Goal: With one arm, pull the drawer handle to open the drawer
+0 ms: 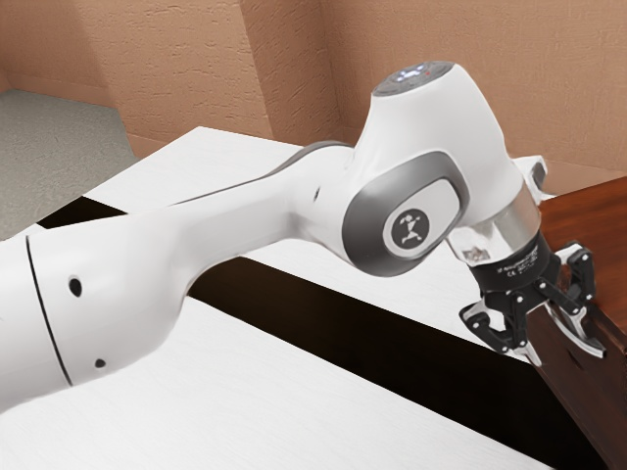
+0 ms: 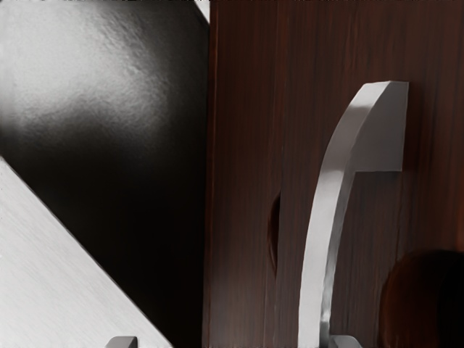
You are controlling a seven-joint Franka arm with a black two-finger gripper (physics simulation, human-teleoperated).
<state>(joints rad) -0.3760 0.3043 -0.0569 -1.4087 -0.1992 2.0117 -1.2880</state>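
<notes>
The white robot arm reaches over the white counter, across its glossy black strip, to the dark reddish-brown wooden drawer front at the exterior view's right edge. The black jaws stand spread, right at the drawer front and pinching nothing. The curved silver metal handle is fixed on that wooden face and bows out from it, just beside one fingertip. The other fingertip sits well apart, over the counter. Whether the drawer is out at all, I cannot tell.
</notes>
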